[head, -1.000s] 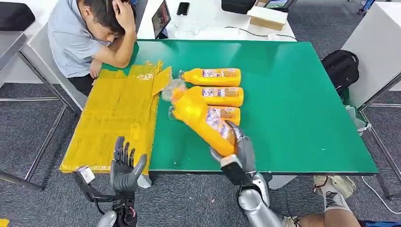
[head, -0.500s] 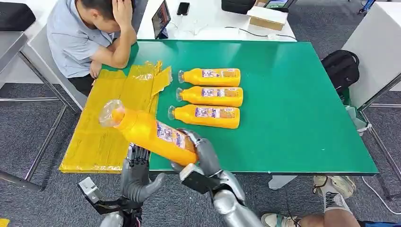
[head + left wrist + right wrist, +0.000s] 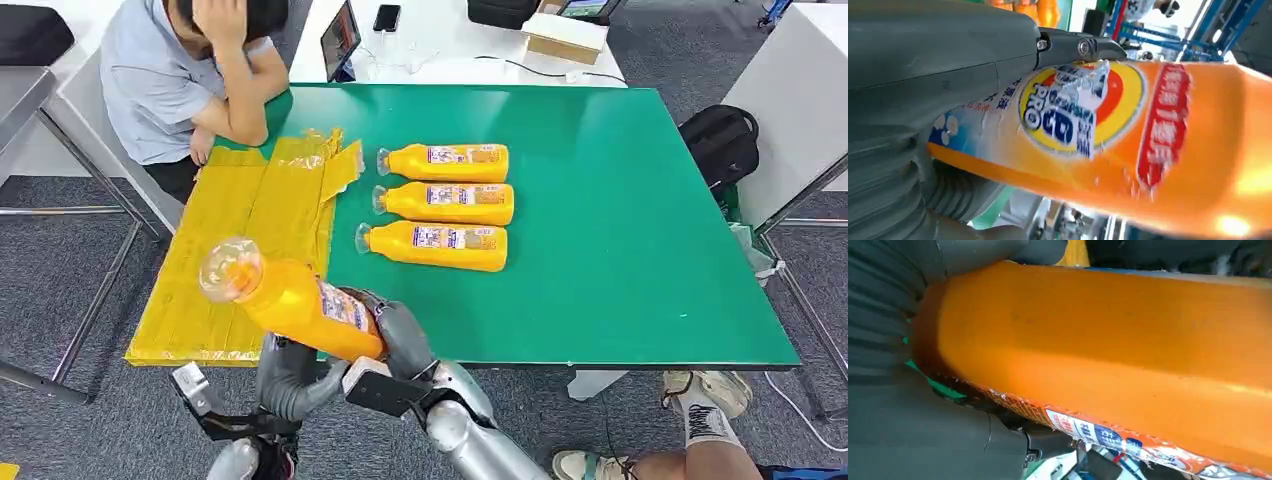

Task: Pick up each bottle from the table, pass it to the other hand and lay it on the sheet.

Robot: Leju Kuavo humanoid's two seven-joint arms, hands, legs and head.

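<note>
My right hand [image 3: 400, 340] grips an orange bottle [image 3: 295, 300] by its base, above the table's near edge, its clear cap pointing up and left over the yellow sheet [image 3: 240, 230]. My left hand [image 3: 290, 378] is right under the bottle with its thumb spread; the bottle hides its fingers. In the left wrist view the labelled bottle [image 3: 1148, 150] lies against my left hand [image 3: 938, 50]. In the right wrist view my right hand [image 3: 898, 430] wraps around the bottle [image 3: 1123, 340]. Three more orange bottles [image 3: 445, 162] [image 3: 445, 203] [image 3: 435, 246] lie side by side on the green table [image 3: 620, 220].
A person [image 3: 170, 80] sits at the table's far left corner, an elbow on the table beside the sheet's far end. A white desk [image 3: 450, 45] with a tablet and a phone stands behind. A black bag [image 3: 722, 140] is at the right, and someone's shoe [image 3: 710, 395] at the near right.
My right hand carried the bottle from beside the three others leftward and nearer, over the table's edge. My left hand rose from below the sheet's corner to just beneath the bottle.
</note>
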